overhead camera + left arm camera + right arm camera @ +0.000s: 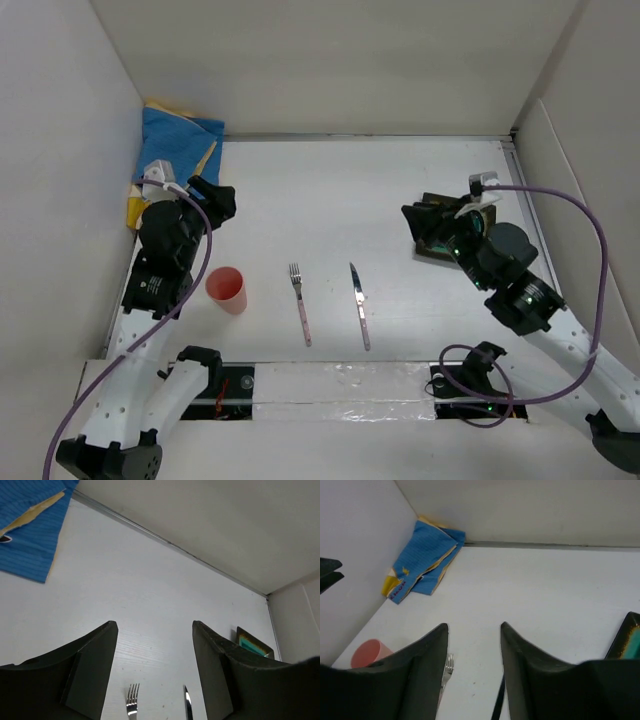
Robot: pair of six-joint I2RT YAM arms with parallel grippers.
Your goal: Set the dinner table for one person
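Note:
The white dinner table (350, 190) holds a pink cup (226, 290), a fork (299, 300) and a knife (359, 305), side by side near the front. A dark square plate with a teal inside (432, 252) lies at the right, partly under my right gripper (415, 225), which is open and empty above it. My left gripper (218, 198) is open and empty, raised behind the cup. The left wrist view shows the left gripper (154, 625), fork (132, 700), knife (187, 705) and plate (254, 642). The right wrist view shows the right gripper (474, 626), cup (367, 652) and fork (448, 665).
A folded blue and yellow placemat (180, 135) lies in the far left corner against the wall; it also shows in the left wrist view (30, 535) and the right wrist view (422, 560). White walls enclose the table on three sides.

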